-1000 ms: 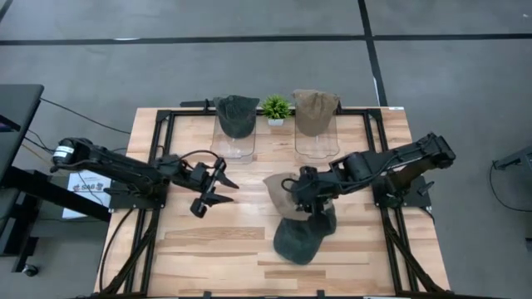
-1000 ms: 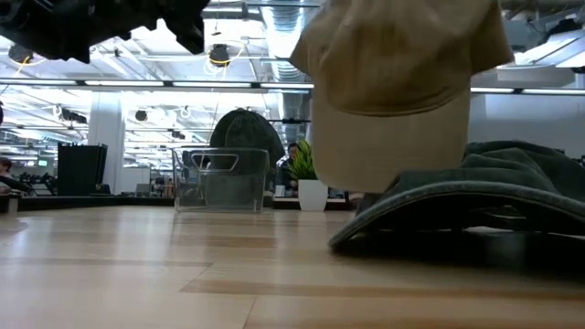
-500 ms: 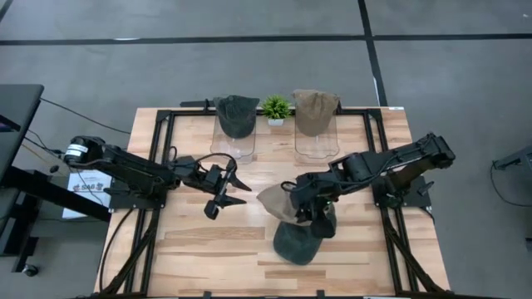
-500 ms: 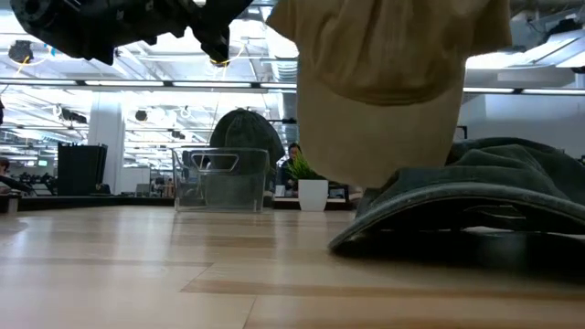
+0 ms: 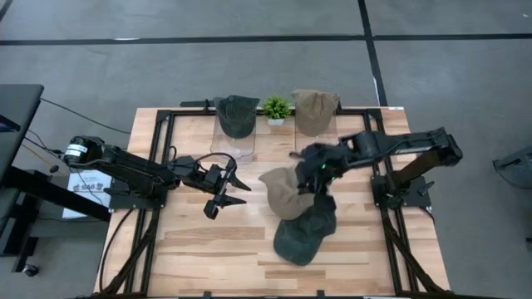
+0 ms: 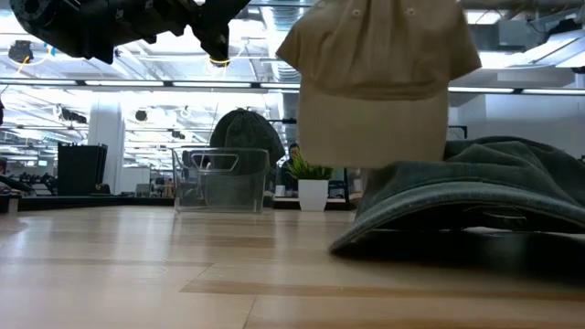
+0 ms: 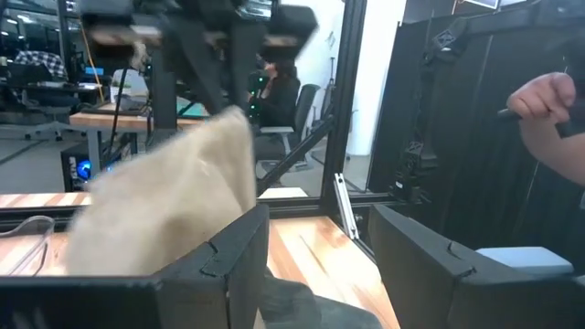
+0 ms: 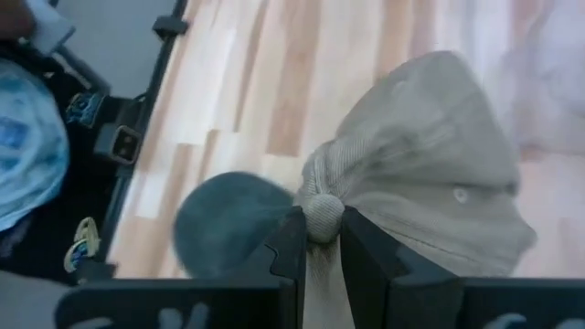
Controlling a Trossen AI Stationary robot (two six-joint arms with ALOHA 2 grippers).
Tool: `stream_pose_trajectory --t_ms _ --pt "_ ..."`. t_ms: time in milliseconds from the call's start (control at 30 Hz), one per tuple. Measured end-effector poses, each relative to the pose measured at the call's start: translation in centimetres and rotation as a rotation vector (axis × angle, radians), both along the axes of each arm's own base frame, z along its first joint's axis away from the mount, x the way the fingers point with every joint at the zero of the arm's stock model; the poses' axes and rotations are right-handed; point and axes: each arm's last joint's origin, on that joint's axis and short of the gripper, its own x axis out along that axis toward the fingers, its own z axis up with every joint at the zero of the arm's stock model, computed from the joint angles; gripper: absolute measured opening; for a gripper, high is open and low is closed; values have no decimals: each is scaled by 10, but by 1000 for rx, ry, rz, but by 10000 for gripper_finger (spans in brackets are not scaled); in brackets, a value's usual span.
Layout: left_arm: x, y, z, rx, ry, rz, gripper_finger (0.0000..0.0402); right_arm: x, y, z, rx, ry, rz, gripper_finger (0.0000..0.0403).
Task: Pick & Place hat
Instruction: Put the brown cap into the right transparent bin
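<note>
On the left we see the left gripper (image 5: 223, 193) hovering above the wooden table (image 5: 199, 241), its fingers spread wide and holding nothing. Right of it, near the table's middle, the right gripper (image 5: 314, 176) has its fingers pressed together on a bunched fold of the tan hat (image 5: 285, 193), which hangs in the air clear of the wood. Just below and nearer lies a dark green hat (image 5: 301, 235) flat on the table. At the far edge stand two clear stands: the left one (image 5: 234, 143) carries another dark green hat (image 5: 237, 114), the right one (image 5: 316, 141) a second tan hat (image 5: 315, 108), with a small potted plant (image 5: 276, 108) between them.
</note>
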Motion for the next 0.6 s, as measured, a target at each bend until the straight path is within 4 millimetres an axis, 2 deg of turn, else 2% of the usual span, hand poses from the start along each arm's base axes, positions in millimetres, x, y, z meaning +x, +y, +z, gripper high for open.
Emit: stream_pose_trajectory --t_ms 333,600 --pt "0 0 -2 -4 28 -1 188 -30 -51 28 -175 -133 -69 37" --pt "0 0 -4 -4 50 -1 188 -40 -94 32 -341 -150 -62 37"
